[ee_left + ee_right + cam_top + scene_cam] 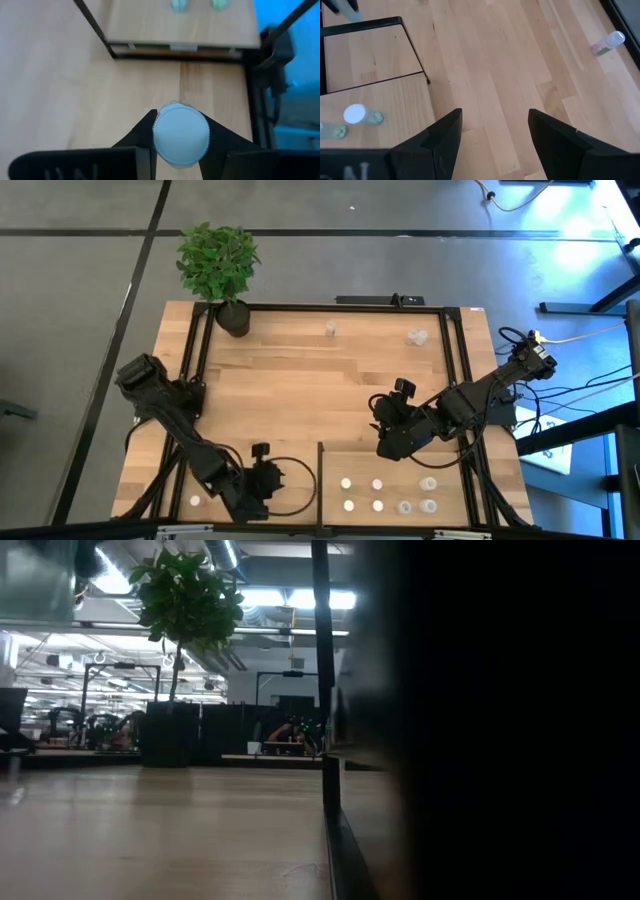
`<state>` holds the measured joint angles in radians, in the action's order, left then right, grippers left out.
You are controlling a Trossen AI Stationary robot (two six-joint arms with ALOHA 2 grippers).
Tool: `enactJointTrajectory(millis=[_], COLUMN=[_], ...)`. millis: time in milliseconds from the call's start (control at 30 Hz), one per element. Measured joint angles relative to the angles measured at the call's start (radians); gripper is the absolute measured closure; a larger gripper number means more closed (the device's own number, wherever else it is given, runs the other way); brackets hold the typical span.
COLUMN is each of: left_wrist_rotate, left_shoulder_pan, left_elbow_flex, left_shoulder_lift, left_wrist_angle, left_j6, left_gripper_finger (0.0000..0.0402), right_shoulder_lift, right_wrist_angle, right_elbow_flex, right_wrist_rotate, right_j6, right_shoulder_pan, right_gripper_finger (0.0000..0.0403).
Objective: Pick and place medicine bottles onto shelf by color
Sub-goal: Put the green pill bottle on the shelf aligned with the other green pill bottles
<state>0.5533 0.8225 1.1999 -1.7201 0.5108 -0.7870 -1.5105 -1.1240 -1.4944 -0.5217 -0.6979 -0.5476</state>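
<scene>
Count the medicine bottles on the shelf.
7 medicine bottles on the shelf: three in the far row, four in the near row. The right arm overhangs it and may hide more.

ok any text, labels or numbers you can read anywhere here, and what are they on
None can be read in full.
Left gripper, shut on a white-capped bottle: pale lettering on its body, cut off by the picture's edge.
Right gripper, open: same kind of cut-off lettering.
Lying bottle: greenish label, too small to read.

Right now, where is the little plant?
In the high view, the plant stands at the table's far left corner, far from the shelf at the near right.
</scene>
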Motion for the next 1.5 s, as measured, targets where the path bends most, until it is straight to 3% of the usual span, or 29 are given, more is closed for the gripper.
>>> enactJointTrajectory(millis=[200,433,700,833,1067,1500], left_wrist_rotate=[0.072,0.075,-0.096,-0.16,-0.199,-0.201], left_shoulder_pan=[-0.023,-0.183,-0.446,-0.528,-0.593,-0.61], left_elbow_flex=[0.0,0.0,0.0,0.0,0.0,0.0], left_shoulder_lift=[0.14,0.225,0.223,0.221,0.141,-0.061], left_wrist_angle=[0.113,0.16,0.117,0.023,-0.033,-0.181], left_j6=[0.007,0.153,0.334,0.439,0.492,0.51], left_gripper_finger=[0.032,0.032,0.0319,0.0319,0.0319,0.0319], right_shoulder_lift=[0.0,0.0,0.0,0.0,0.0,0.0], right_wrist_angle=[-0.001,0.024,0.154,0.195,0.194,0.193], right_elbow_flex=[0.0,0.0,0.0,0.0,0.0,0.0], right_wrist_rotate=[0.001,0.047,0.241,0.262,0.254,0.253], right_j6=[0.008,0.135,0.315,0.366,0.365,0.362], right_shoulder_pan=[0.0,0.0,0.0,0.0,0.0,0.0], right_gripper_finger=[0.0173,0.0173,0.0173,0.0173,0.0173,0.0173])
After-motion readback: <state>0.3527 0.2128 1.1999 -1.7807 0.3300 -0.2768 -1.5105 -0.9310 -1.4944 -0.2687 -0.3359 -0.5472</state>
